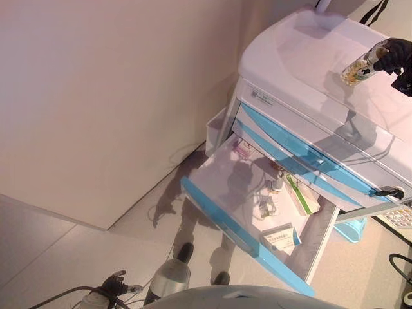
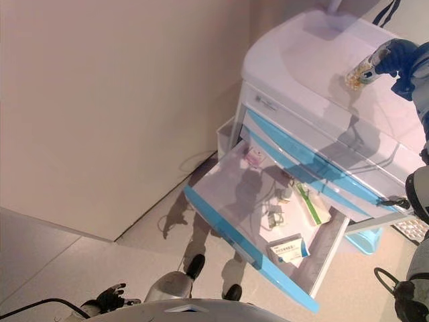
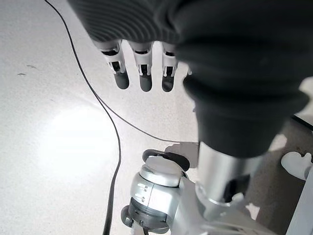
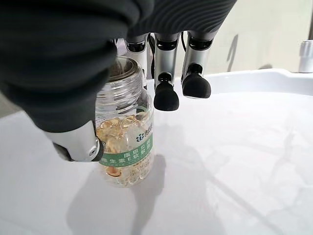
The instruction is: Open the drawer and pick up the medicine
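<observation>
The drawer of the cabinet stands pulled well out, so the opening step looks done. The medicine bottle is already out of it: the right robot hand grips it between thumb and curled fingers, above the cabinet's top, near the far right edge. From the wrist view the bottle's base seems to rest on or hang just above that white top; I cannot tell which. What is left, by my reading, is little more than setting it down or carrying it off.

The left robot hand hangs low beside the cabinet, over the floor, fingers relaxed and empty.

The bottle is clear, round plastic with a green label band and is filled with amber soft capsules. The cabinet is smooth, glossy white plastic with rounded corners and blue drawer fronts. Inside the drawer lie a flat white box, a long green-and-white box and a small pink pack.
</observation>
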